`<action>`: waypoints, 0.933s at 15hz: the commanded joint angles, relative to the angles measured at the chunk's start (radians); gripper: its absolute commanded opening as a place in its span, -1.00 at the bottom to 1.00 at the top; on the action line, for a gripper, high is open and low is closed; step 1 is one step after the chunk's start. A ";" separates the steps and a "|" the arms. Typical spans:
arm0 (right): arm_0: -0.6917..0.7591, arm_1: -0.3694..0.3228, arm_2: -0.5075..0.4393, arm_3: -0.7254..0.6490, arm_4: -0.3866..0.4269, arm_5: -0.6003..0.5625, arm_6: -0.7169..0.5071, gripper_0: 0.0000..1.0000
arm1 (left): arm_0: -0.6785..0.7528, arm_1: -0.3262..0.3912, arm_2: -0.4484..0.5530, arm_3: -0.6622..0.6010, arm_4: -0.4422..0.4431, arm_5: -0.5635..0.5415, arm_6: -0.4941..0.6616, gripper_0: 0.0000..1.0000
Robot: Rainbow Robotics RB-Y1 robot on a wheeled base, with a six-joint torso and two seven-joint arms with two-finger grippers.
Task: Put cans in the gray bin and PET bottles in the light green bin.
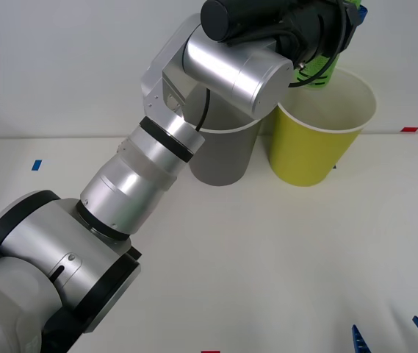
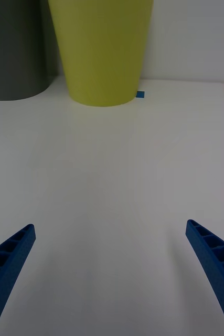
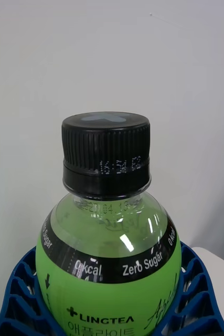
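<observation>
Bottle point(image 3: 109, 262) clamped in left hand point(image 1: 339, 29), poised above light green bin point(image 1: 297, 158) mouth, near its rear rim. Long axis runs upright across fingers, cap point(image 3: 106, 152) up. Gray bin point(image 1: 223, 158) stands just beside, toward robot's left; keep your release inside lime rim. Right hand point(image 2: 112, 273) spread wide, idle, low over table point(image 1: 267, 250). You have open room around both bins.

Green-labelled, black-capped PET bottle point(image 3: 109, 252) held above the light green bin point(image 1: 319, 147), beside the gray bin point(image 1: 223, 158)
</observation>
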 commanded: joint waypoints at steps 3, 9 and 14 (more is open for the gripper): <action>0.000 0.000 0.000 0.000 0.000 0.000 0.000 1.00 | -0.008 0.000 -0.066 0.083 0.014 -0.172 -0.006 -1.00; 0.000 0.000 0.000 0.000 0.000 0.000 0.000 1.00 | -0.051 0.000 -0.149 0.162 0.025 -0.270 0.008 -1.00; 0.000 0.000 0.000 0.000 0.000 0.000 0.000 1.00 | -0.051 0.000 -0.161 0.212 0.042 -0.361 0.014 -1.00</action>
